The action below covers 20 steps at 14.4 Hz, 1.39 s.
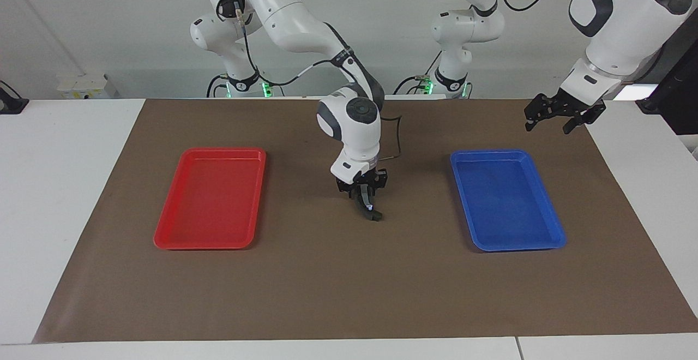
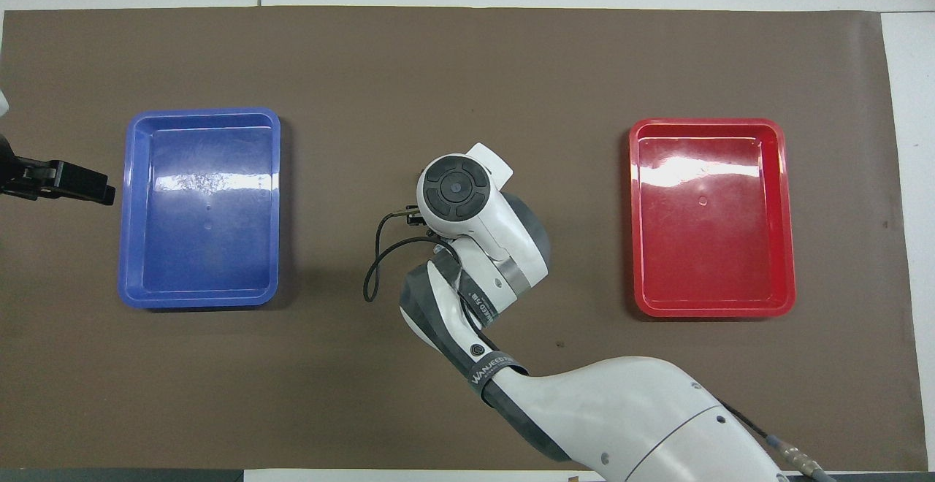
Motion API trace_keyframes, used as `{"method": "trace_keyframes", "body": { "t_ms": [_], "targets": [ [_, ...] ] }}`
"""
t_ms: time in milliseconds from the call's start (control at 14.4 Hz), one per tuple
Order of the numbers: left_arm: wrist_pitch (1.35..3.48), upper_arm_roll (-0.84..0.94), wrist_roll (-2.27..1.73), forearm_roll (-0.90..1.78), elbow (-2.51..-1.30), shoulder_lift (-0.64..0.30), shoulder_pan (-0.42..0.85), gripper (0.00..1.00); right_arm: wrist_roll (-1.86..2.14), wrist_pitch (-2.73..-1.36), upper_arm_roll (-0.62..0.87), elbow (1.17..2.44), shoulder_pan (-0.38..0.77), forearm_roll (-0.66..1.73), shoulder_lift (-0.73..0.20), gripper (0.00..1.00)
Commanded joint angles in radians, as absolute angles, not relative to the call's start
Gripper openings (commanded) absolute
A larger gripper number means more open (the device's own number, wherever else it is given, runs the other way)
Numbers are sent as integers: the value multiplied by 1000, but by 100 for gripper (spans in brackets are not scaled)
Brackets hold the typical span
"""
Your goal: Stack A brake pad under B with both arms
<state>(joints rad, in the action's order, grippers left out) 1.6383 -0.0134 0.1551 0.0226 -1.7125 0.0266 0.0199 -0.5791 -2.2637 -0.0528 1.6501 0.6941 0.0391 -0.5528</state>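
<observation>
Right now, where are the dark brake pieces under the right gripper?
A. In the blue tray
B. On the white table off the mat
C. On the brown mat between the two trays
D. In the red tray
C: the facing view shows the dark brake pieces on the brown mat below the right gripper, between the red tray and the blue tray; both trays hold nothing.

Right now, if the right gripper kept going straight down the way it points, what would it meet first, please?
Most likely the dark brake pieces directly under the right gripper, lying on the brown mat; whether it already touches them is unclear.
</observation>
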Motion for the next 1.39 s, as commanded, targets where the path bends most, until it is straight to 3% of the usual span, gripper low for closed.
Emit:
{"method": "trace_keyframes", "body": {
  "t_ms": [0,347,693,1317],
  "targets": [
    [1655,-8,135,2,-1720,43,23,99,-552,-2269,-60,1667,690,37,-534,100],
    [1658,-5,132,2,-1720,43,23,99,-540,-2159,-74,1671,658,37,-460,100],
    [1648,-6,141,2,-1720,43,17,99,-532,-2042,-77,1706,441,34,-252,100],
    [1647,-6,140,2,-1720,43,11,99,-272,-1741,-77,1700,117,-9,-23,100]
  ]
}}
